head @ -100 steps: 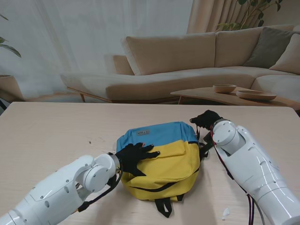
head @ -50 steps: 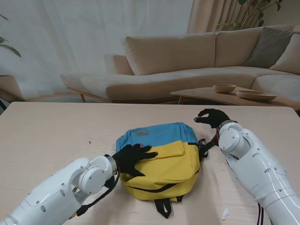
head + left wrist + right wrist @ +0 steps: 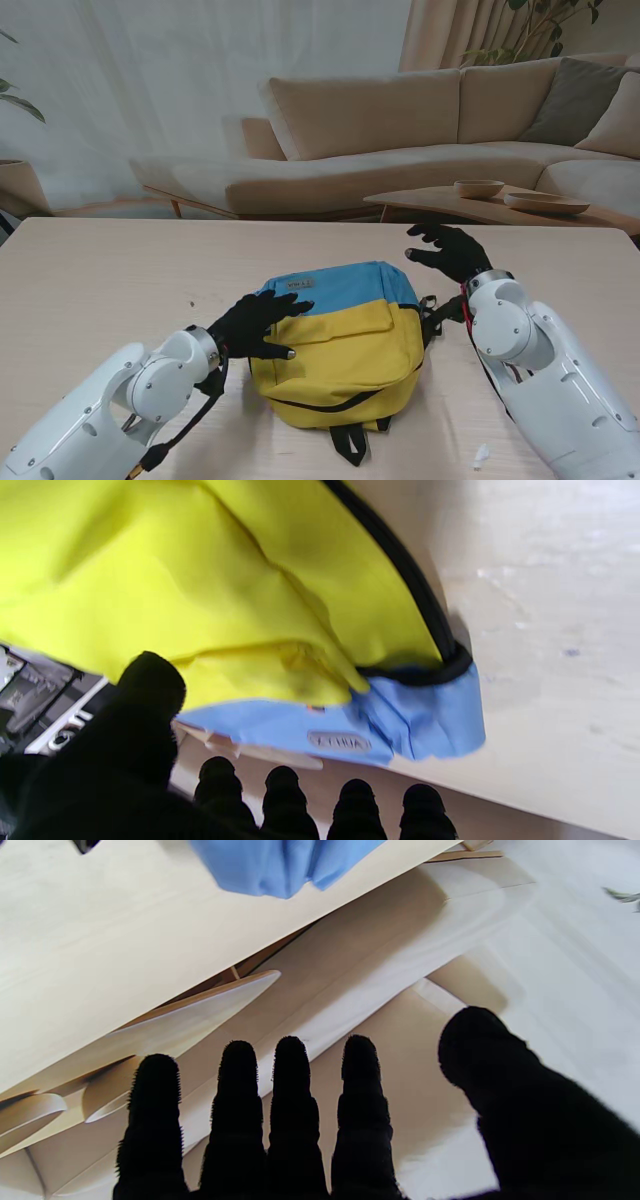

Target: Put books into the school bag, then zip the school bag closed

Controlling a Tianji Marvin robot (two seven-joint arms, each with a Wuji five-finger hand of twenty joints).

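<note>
The school bag (image 3: pixel 335 345), yellow with a blue top, lies flat on the worktop (image 3: pixel 100 290), apparently closed. The left hand (image 3: pixel 255 323) hovers at the bag's left edge, fingers (image 3: pixel 282 800) spread, holding nothing. The right hand (image 3: pixel 447 250) is raised beyond the bag's right corner, fingers wide, empty. Judgement: confirm full closure before withdrawing. Zip slider and books are not visible.
</note>
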